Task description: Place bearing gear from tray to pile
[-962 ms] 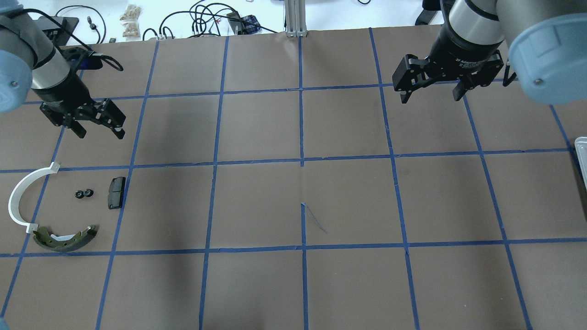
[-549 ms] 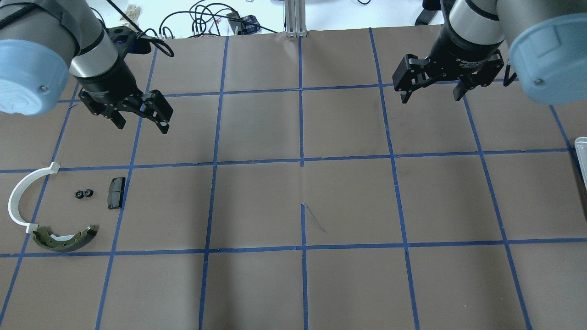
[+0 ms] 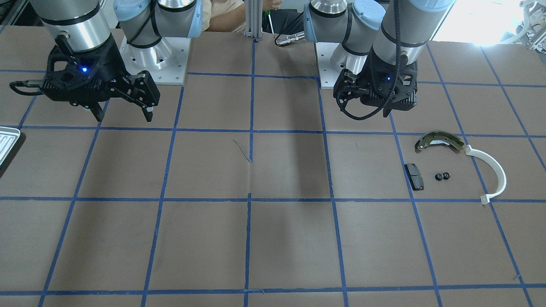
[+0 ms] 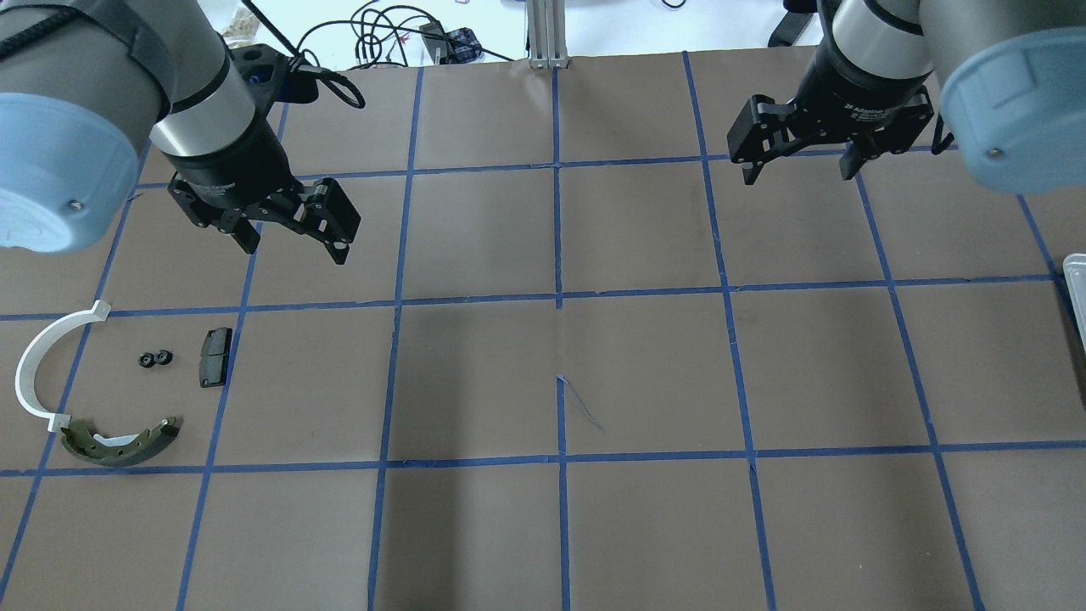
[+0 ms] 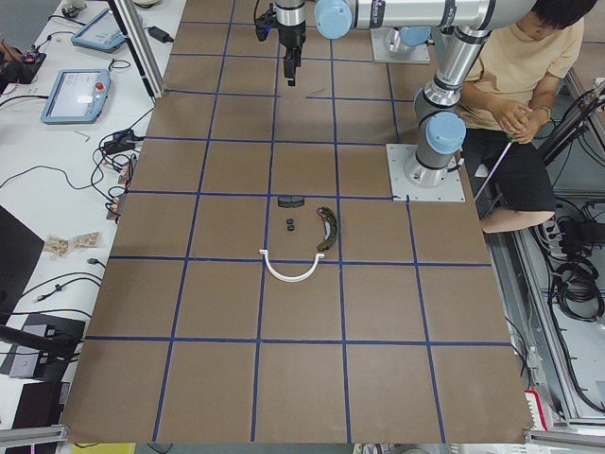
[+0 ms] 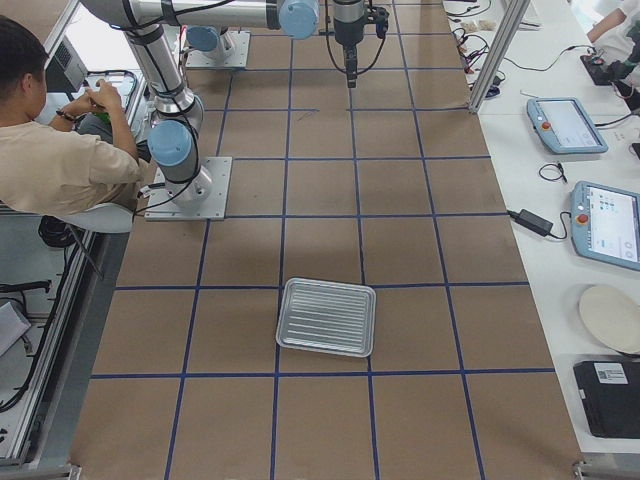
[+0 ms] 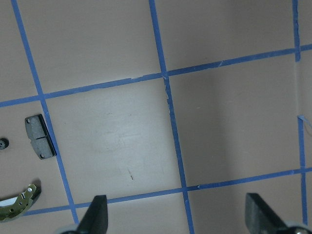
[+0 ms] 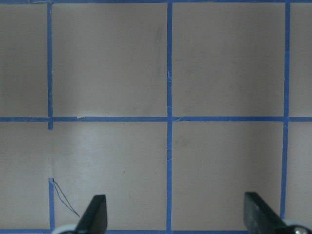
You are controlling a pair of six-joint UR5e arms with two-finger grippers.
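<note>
The bearing gear [image 4: 155, 359], two small black toothed pieces side by side, lies on the table in the pile, between the white half-ring [image 4: 34, 373] and the black pad [image 4: 215, 356]. The olive brake shoe [image 4: 119, 441] lies just below them. The ribbed grey tray [image 6: 327, 316] sits at the far right with nothing on it; only its rim [image 4: 1076, 293] shows in the overhead view. My left gripper [image 4: 293, 244] is open and empty, above the table up and to the right of the pile. My right gripper [image 4: 797, 172] is open and empty at the back right.
Brown paper with a blue tape grid [image 4: 558, 297] covers the table. Cables [image 4: 373, 38] lie beyond the back edge. A seated person [image 5: 515, 85] is behind the robot bases. Tablets [image 6: 565, 122] lie on the side bench.
My left arm has swung right and a little toward the table's middle, away from the pile, its gripper open throughout. The right arm has hardly moved. The parts have not moved.
</note>
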